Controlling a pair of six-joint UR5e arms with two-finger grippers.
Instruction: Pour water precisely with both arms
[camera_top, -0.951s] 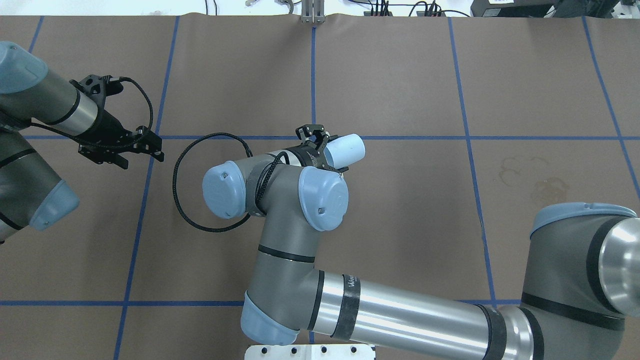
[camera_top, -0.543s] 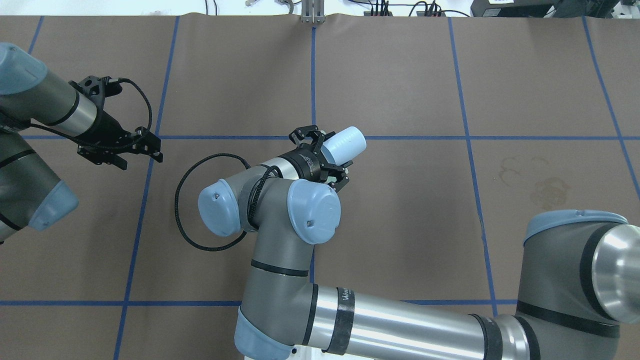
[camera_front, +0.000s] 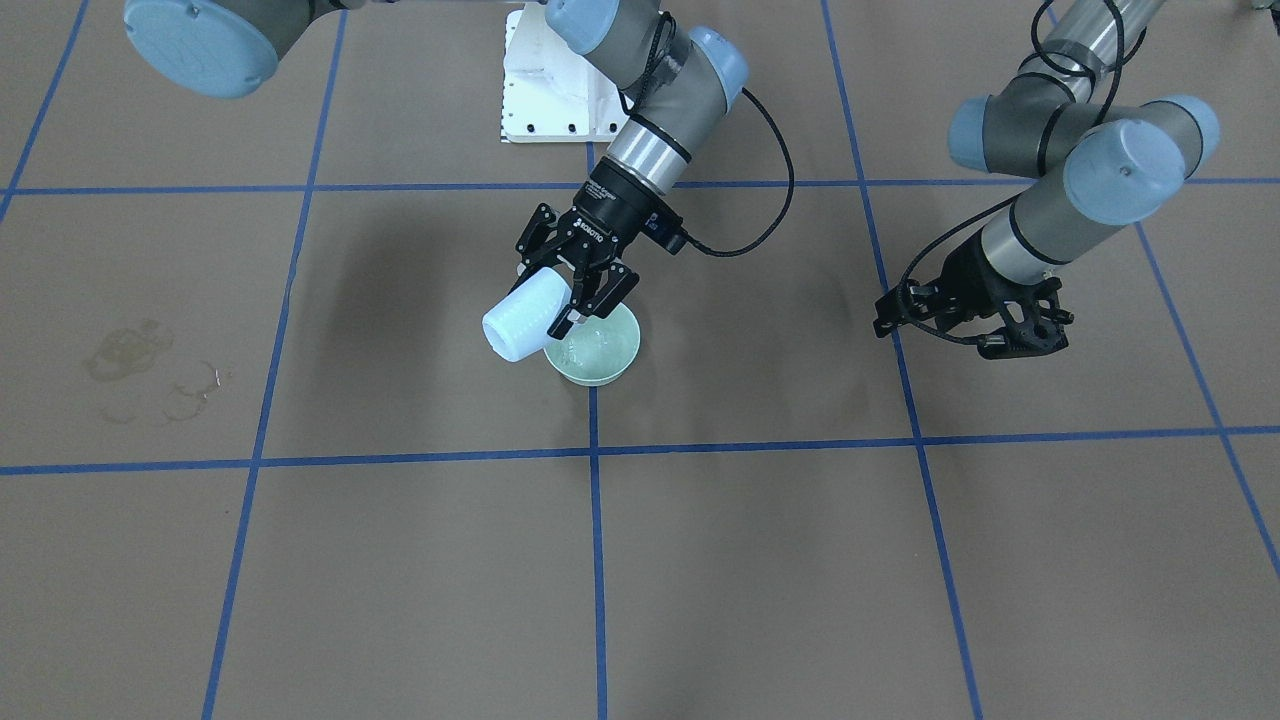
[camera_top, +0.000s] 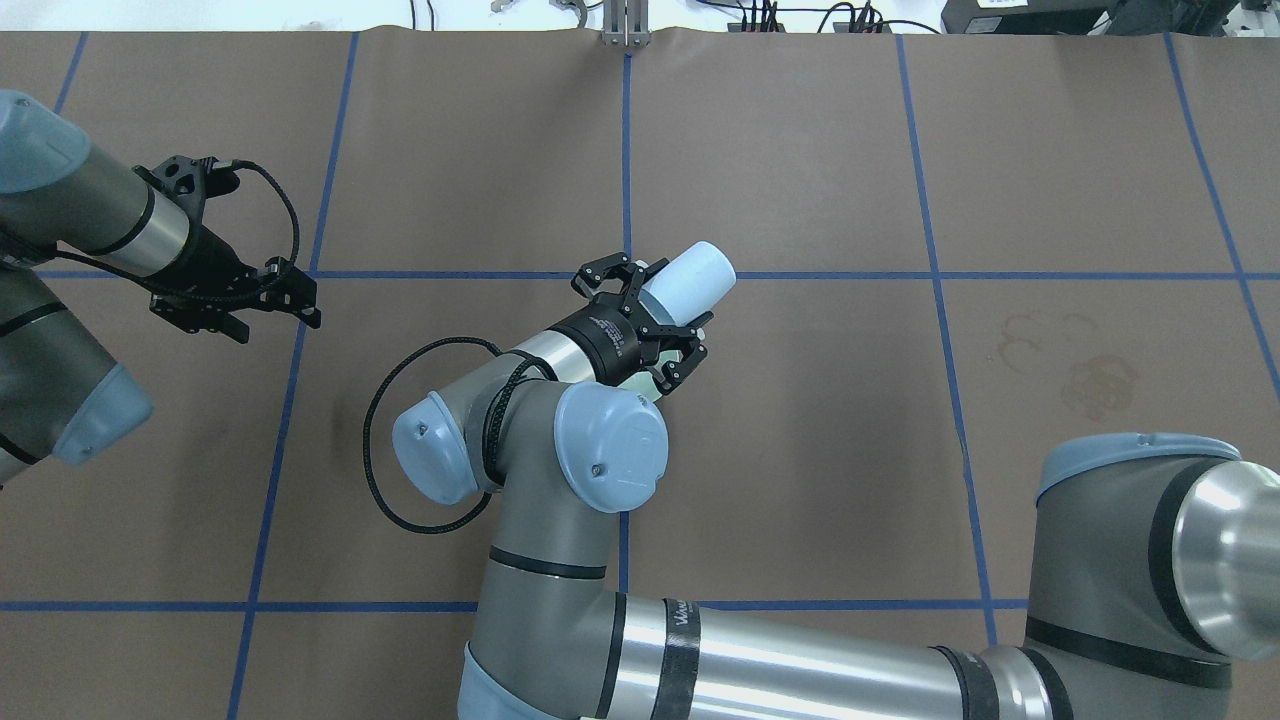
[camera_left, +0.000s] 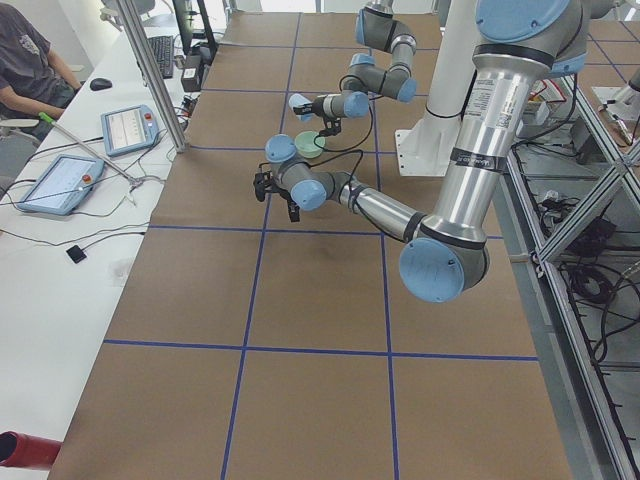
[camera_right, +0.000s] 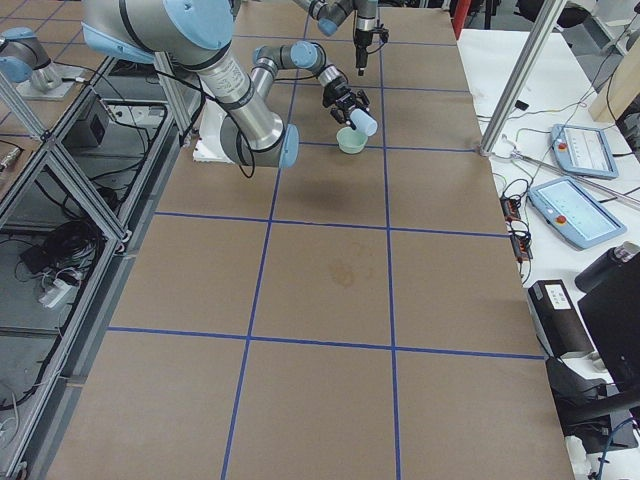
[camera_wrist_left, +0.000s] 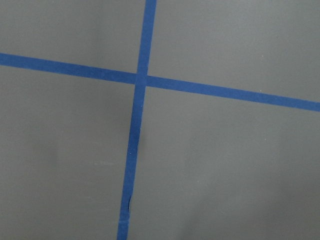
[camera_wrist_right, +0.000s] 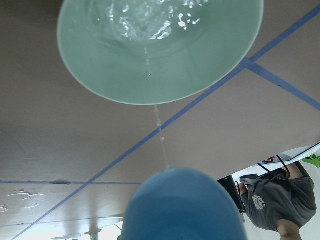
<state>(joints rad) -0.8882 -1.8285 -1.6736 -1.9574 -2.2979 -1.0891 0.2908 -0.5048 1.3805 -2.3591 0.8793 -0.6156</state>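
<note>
Water shows as white glints in the green bowl directly beneath the right gripper.

Front-facing view: that gripper is clamped on a pale blue cup, tipped well over with its mouth toward the bowl. I judge the pour to be under way. To do it well I would hold the cup's lip over the bowl's middle and change the tilt slowly, so the flow neither runs back along the cup's wall nor falls short of the rim nearest the tool. The left gripper hangs well apart from the bowl, jaws apparently spread, carrying nothing.

Overhead view: the cup's base points away from the right wrist. The bowl is almost wholly hidden under the tool.

Left-end view: the far arm has the cup over the bowl. The detail is too small to judge further.

Right-end view: the cup is tilted just above the bowl. I cannot tell whether it touches the rim.

Left wrist view: only brown table and crossing blue tape lie below the idle tool.

Right wrist view: the cup's wall fills the foreground. Water leaves its lip as a thin thread and lands inside the bowl, past the near rim. The bowl holds a shallow, rippled pool. What remains in the cup is hidden. A seated person shows in the corner.
</note>
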